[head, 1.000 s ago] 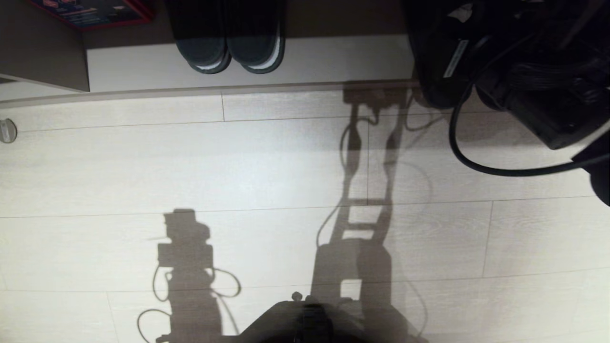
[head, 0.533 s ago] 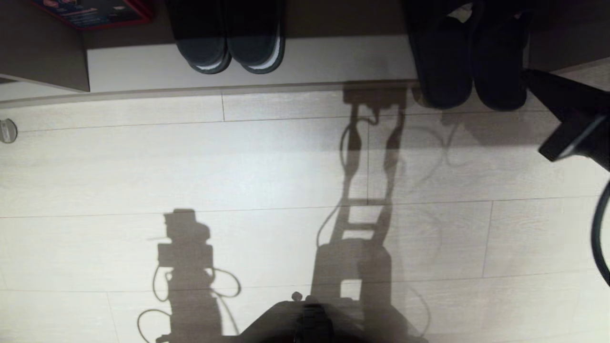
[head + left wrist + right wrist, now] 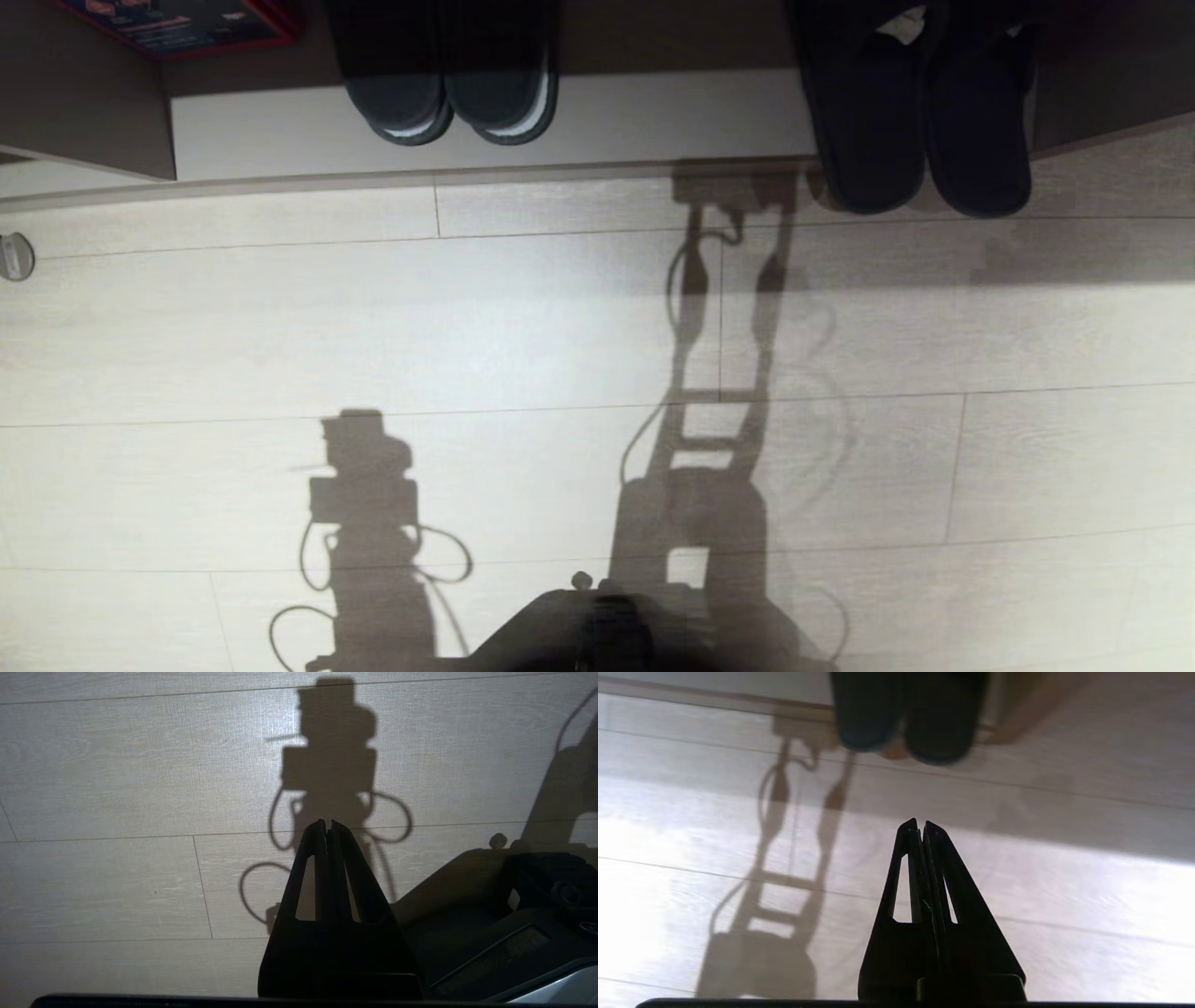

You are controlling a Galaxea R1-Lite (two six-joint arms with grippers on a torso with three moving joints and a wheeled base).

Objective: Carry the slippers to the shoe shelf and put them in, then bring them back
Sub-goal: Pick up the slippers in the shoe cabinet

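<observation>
The slippers (image 3: pixel 920 121), a plain dark pair, lie side by side at the right of the shoe shelf (image 3: pixel 653 117). Their near ends stick out past its front edge over the floor. In the right wrist view the slippers (image 3: pixel 908 714) sit well ahead of my right gripper (image 3: pixel 921 823), which hangs shut and empty over the pale floor. My left gripper (image 3: pixel 327 823) is shut and empty too, parked above the floor beside my base. Neither arm shows in the head view.
A second dark pair with pale sole rims (image 3: pixel 448 89) stands further left on the shelf's pale base. A red-edged box (image 3: pixel 187 23) lies at the far left behind a brown upright panel (image 3: pixel 84 103). A small round fitting (image 3: pixel 14 257) sits on the floor.
My right arm has drawn back from the slippers and left the head view at the right. The slippers stay where they were on the shelf.
</observation>
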